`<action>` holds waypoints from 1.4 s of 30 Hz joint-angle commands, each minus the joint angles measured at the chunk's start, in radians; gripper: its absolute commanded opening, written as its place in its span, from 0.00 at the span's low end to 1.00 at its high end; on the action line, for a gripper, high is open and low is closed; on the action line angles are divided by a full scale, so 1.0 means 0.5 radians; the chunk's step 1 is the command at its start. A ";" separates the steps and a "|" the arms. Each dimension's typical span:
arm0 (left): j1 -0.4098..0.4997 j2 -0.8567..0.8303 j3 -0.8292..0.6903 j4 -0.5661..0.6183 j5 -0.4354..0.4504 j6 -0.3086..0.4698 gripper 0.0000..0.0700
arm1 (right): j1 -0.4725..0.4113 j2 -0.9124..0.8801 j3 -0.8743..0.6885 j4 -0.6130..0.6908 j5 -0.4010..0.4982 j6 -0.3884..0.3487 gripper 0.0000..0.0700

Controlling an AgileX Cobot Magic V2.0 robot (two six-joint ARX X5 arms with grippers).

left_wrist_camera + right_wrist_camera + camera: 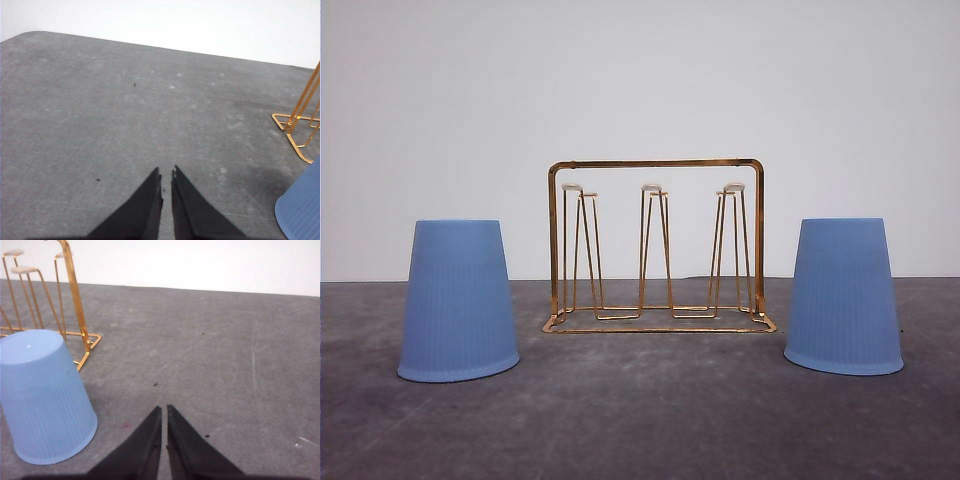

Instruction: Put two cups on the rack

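The grey desk (640, 420) stretches back to a white wall. Toward its far edge, mid-desk, stands the gold rack (658, 246), its pegs bare. One blue cup (458, 300) sits upside down toward the left edge, the other cup (843, 296) likewise toward the right edge, each just beside the rack. The left fingers (166, 176) and right fingers (164, 410) are pressed nearly together, holding nothing, over bare desk.

Middle: gold rack (657, 245) stands upright, pegs bare, open air above them
Left side: upturned blue cup (458, 300) close to rack, bare table between
Right side: second cup (843, 296) near rack's end, narrower gap
Foreground: open grey table (640, 420)
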 commanded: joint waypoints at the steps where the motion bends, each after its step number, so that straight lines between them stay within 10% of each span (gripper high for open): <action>1: 0.002 -0.002 -0.029 -0.008 0.004 -0.004 0.02 | 0.005 -0.003 -0.008 0.031 -0.006 0.056 0.02; 17: 0.002 0.311 0.556 -0.181 0.147 -0.564 0.02 | 0.010 0.325 0.593 -0.174 -0.208 0.552 0.01; 25: -0.018 1.190 1.466 -0.583 0.603 -0.181 0.02 | 0.012 1.093 1.306 -0.531 -0.462 0.262 0.01; 42: -0.337 2.203 1.798 -0.809 0.496 0.112 0.04 | 0.180 2.120 1.689 -0.841 -0.408 -0.073 0.02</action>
